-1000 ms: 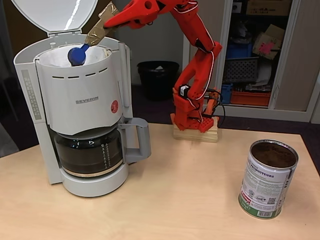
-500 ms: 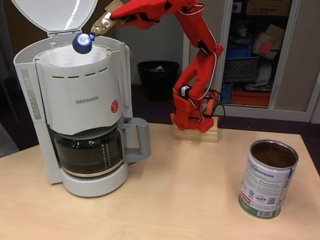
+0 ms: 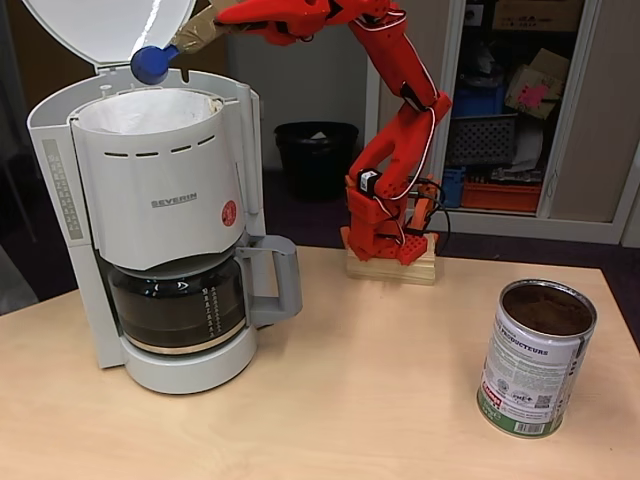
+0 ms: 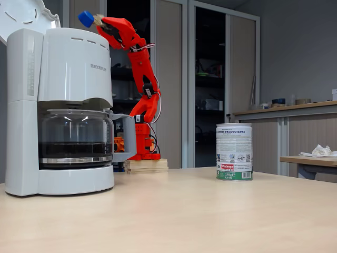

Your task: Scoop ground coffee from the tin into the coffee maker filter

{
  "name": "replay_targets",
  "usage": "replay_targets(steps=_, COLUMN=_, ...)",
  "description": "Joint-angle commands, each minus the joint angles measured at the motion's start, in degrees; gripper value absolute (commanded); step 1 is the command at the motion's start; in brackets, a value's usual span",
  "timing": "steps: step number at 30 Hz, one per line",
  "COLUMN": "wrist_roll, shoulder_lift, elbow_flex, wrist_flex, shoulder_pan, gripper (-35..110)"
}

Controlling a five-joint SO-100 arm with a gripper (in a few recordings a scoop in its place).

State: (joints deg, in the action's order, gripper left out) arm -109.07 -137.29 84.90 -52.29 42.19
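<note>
Above the Severin coffee maker (image 3: 165,215), your gripper (image 3: 196,34) pinches a blue scoop (image 3: 151,63). Right of it stands the tin (image 3: 534,356), labelled "PRODUCTEURS", holding ground coffee (image 3: 547,309).

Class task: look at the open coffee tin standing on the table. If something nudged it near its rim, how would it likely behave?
The tin stands taller than it is wide, so a high push may tip it. Ground coffee lies near the rim and would probably spill. On its side, the round wall would likely roll across the table.
</note>
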Motion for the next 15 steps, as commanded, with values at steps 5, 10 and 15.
replay_targets(steps=5, wrist_roll=21.6, shoulder_lift=-3.2, elbow_flex=-0.6, wrist_flex=3.1, shoulder_pan=-1.4, gripper=0)
replay_targets(steps=10, wrist_roll=39.7, shoulder_lift=-6.2, elbow_flex=-0.8, wrist_flex=2.4, shoulder_pan=-7.8, gripper=0)
replay_targets(steps=15, wrist_roll=58.4, shoulder_lift=-7.9, elbow_flex=-1.6, wrist_flex=-1.8, shoulder_pan=-17.1, gripper=0)
